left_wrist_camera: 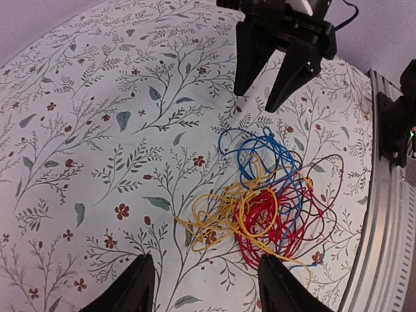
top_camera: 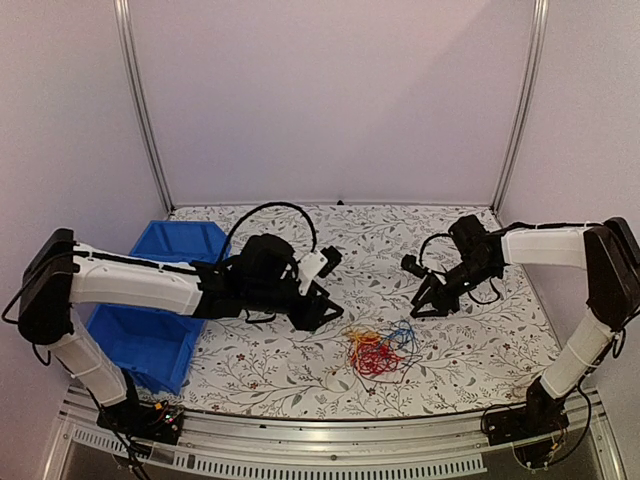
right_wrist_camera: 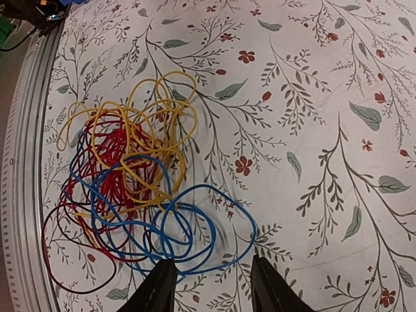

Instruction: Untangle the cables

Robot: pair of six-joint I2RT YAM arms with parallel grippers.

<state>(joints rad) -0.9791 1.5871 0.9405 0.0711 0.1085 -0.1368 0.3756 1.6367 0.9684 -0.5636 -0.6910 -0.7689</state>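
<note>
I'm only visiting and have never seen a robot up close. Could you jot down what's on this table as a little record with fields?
Cables: one loose tangle of red, yellow and blue wire, lying on the table
Table: covered with a floral-print cloth
Left fingers: open, holding nothing, near the tangle's yellow side
Right fingers: open, holding nothing, near the blue loops
Blue bin: on the table's left side, apart from the cables

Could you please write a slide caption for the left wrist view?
Tangled cables lie on the floral table between the open left hand and right hand.
</note>
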